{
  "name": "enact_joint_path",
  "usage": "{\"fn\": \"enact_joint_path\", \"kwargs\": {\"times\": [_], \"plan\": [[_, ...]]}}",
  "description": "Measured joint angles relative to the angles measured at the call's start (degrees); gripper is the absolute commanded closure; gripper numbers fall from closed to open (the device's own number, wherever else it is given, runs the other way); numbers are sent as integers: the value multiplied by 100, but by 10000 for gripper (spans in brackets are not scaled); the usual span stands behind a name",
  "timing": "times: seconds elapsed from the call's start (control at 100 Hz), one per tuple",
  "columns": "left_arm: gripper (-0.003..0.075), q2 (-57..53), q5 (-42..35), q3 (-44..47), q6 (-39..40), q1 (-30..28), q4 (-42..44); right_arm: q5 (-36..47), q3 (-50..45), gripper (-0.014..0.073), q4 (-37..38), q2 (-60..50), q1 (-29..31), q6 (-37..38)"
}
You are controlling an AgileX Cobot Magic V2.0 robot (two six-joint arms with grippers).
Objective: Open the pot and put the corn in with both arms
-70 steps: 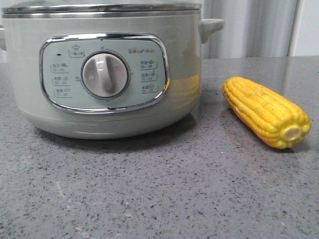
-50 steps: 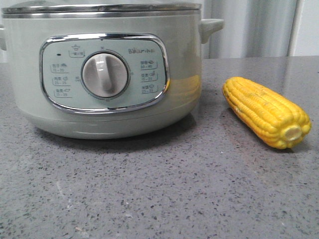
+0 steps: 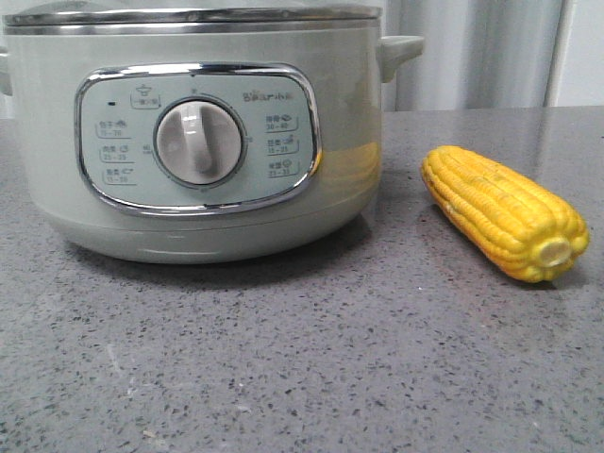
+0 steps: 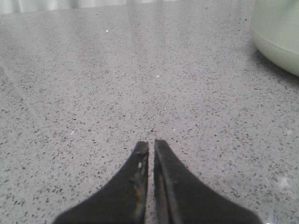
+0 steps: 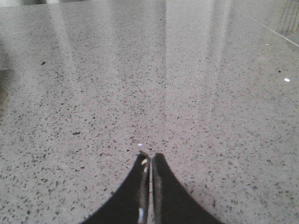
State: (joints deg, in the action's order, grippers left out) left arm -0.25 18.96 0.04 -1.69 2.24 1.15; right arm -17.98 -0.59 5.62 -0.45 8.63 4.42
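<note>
The pot (image 3: 198, 142), pale sage green with a chrome-framed panel and a round white dial, fills the left of the front view, and its lid is on. A bright yellow corn (image 3: 503, 211) lies on the grey speckled table to the pot's right, stub end toward the camera. Neither gripper shows in the front view. In the left wrist view my left gripper (image 4: 151, 143) is shut with nothing in it, low over bare table, and the pot's edge (image 4: 278, 32) sits far off. Over bare table too, my right gripper (image 5: 150, 156) is shut and empty.
The grey speckled countertop (image 3: 302, 359) stretches out in front of the pot and the corn. Pale curtains (image 3: 481, 52) hang behind the table's far edge.
</note>
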Motion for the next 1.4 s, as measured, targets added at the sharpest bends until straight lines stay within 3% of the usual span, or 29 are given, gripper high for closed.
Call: {"fn": "enact_joint_path", "kwargs": {"times": [0.9, 1.399], "plan": [[741, 0, -208, 0, 0, 0, -194, 14, 0, 667, 0, 0, 0, 0], [741, 0, -293, 0, 0, 0, -392, 688, 0, 667, 0, 0, 0, 0]]}}
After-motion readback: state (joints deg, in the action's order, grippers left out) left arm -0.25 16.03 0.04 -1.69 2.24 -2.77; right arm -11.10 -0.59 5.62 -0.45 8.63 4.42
